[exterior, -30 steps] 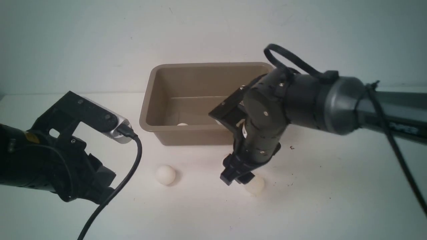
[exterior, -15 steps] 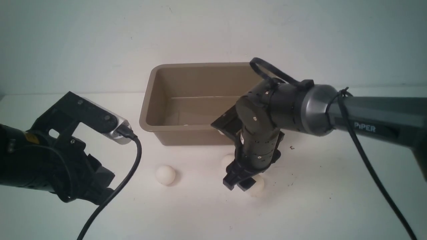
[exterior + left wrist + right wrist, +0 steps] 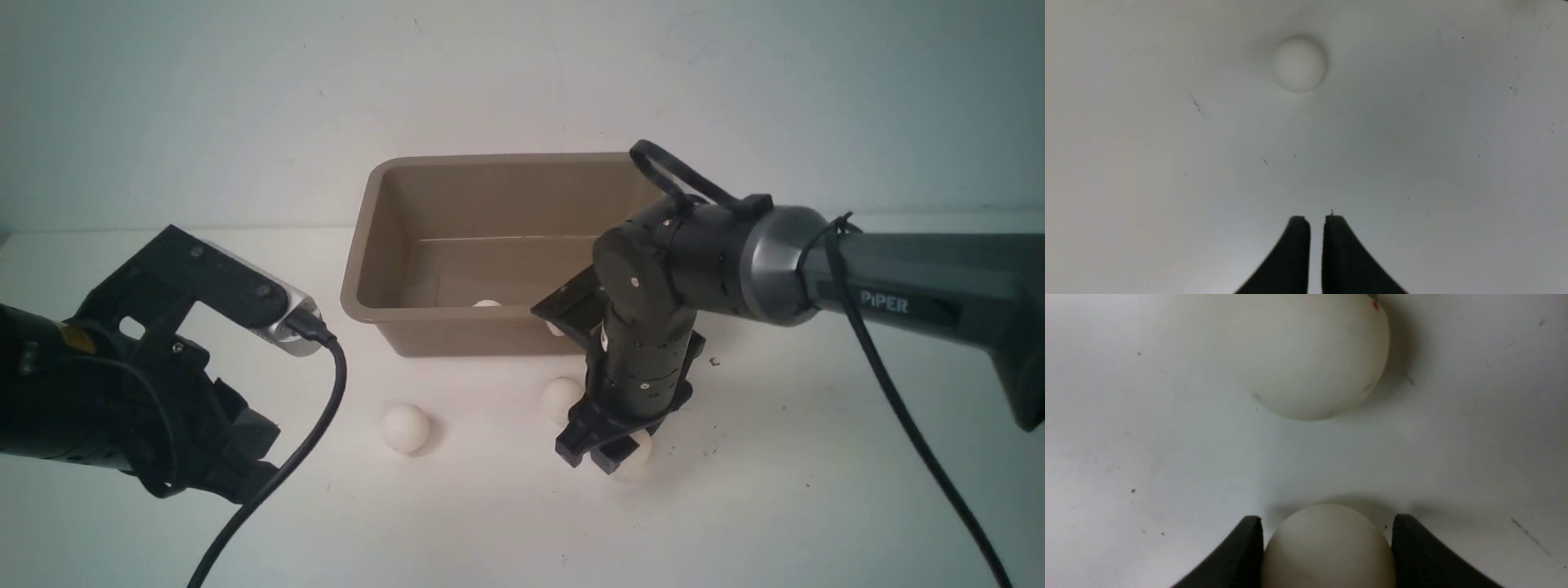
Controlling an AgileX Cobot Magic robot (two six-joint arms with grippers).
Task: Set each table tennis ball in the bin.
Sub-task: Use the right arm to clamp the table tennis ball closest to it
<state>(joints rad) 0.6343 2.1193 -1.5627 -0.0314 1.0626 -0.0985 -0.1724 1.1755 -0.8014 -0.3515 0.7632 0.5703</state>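
Note:
The taupe bin (image 3: 369,245) stands at the back centre with one table tennis ball (image 3: 487,304) inside, near its front wall. Three balls lie on the white table in front of it: a left ball (image 3: 405,428), which also shows in the left wrist view (image 3: 1299,64), a middle ball (image 3: 560,398) (image 3: 1310,355), and a right ball (image 3: 637,456) (image 3: 1327,551). My right gripper (image 3: 598,457) (image 3: 1327,517) points down and its fingers press both sides of the right ball, which rests on the table. My left gripper (image 3: 245,465) (image 3: 1317,218) hovers at the left, shut and empty, short of the left ball.
The right arm reaches across the bin's front right corner. A black cable (image 3: 310,425) hangs from the left wrist camera down to the table's front edge. Small dark specks lie on the table to the right of the right gripper.
My right gripper has come down and shifted slightly right around the right ball, uncovering the middle ball. The ball in the bin has rolled to the right. The left arm has not moved.

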